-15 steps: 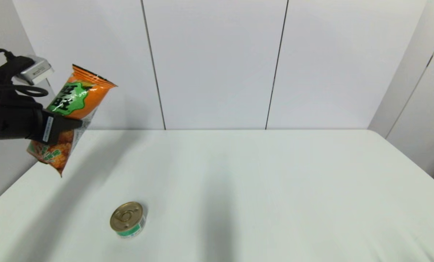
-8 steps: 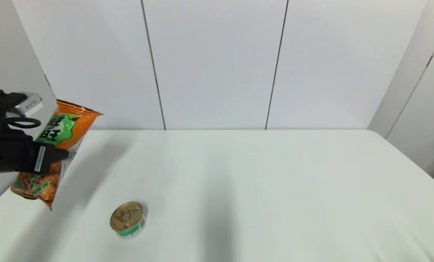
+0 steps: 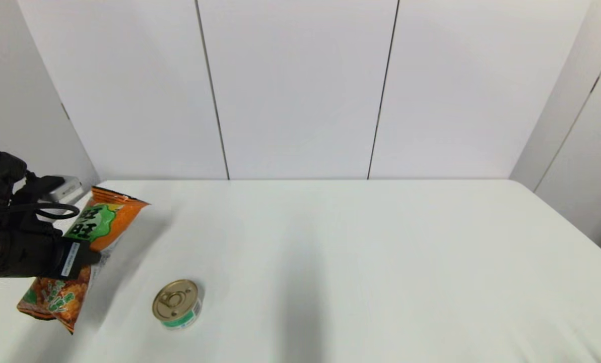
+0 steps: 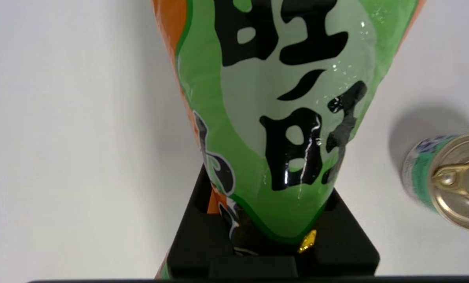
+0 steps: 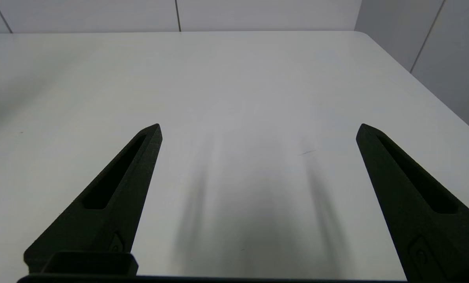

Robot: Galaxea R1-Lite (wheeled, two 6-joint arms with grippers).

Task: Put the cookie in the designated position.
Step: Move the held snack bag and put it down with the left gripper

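The tin (image 3: 177,304), a small round can with a gold pull-tab lid and a green label, stands upright on the white surface (image 3: 360,262), nearest the robot and left of centre. In the left wrist view the tin (image 4: 448,179) appears just beside the packet, with bare surface between the two.

A little farther out, at the left edge of the surface, the left end effector (image 3: 81,257) reaches in from the side and is clamped on the cookie (image 3: 81,252) across its middle. The cookie is an oblong orange plastic packet, clearly longer than the tin. Its upper half carries a green scalloped badge with bold black Chinese characters, and its lower half shows golden-brown snacks with small green lettering. Both ends have a crimped seal. It hangs tilted, the top end leaning away toward the wall and the bottom corner pointing down toward the near left of the surface; whether that corner touches the surface cannot be told. From the left wrist, the cookie (image 4: 285,118) fills the view, its glossy film catching highlights across the green badge.

The right end effector (image 5: 258,133) shows only in its own wrist view, held above bare surface with its two black fingers spread wide and nothing between them.

Beyond the surface stands a pale panelled wall (image 3: 300,85).
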